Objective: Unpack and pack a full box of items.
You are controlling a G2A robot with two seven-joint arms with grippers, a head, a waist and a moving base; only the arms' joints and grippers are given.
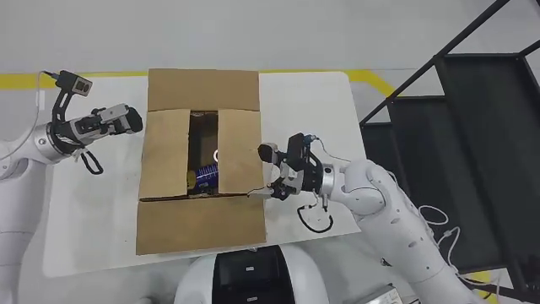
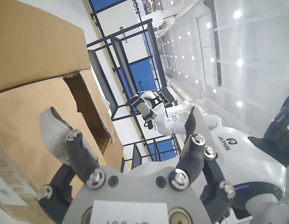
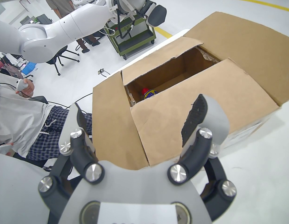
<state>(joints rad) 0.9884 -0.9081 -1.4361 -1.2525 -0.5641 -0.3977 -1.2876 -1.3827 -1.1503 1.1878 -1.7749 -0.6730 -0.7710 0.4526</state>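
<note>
A cardboard box (image 1: pixel 202 101) stands in the middle of the white table (image 1: pixel 312 101). Its far and near flaps lie folded outward, and the two side flaps lean in over the opening. Through the gap between them I see a blue can (image 1: pixel 207 175) with a red cap (image 3: pixel 149 93) inside. My right gripper (image 1: pixel 268 171) is open at the edge of the box's right flap (image 3: pixel 200 99), which lies just beyond my right gripper (image 3: pixel 137 115). My left gripper (image 1: pixel 131 120) hovers open beside the box's left side, the box wall (image 2: pixel 30 108) close to my left gripper (image 2: pixel 122 124).
A black metal stair frame (image 1: pixel 456 135) stands off the table's right side. A yellow floor line (image 1: pixel 371 76) runs behind the table. A green cart (image 3: pixel 132 36) sits on the floor beyond the box. Bare tabletop lies to the left and right of the box.
</note>
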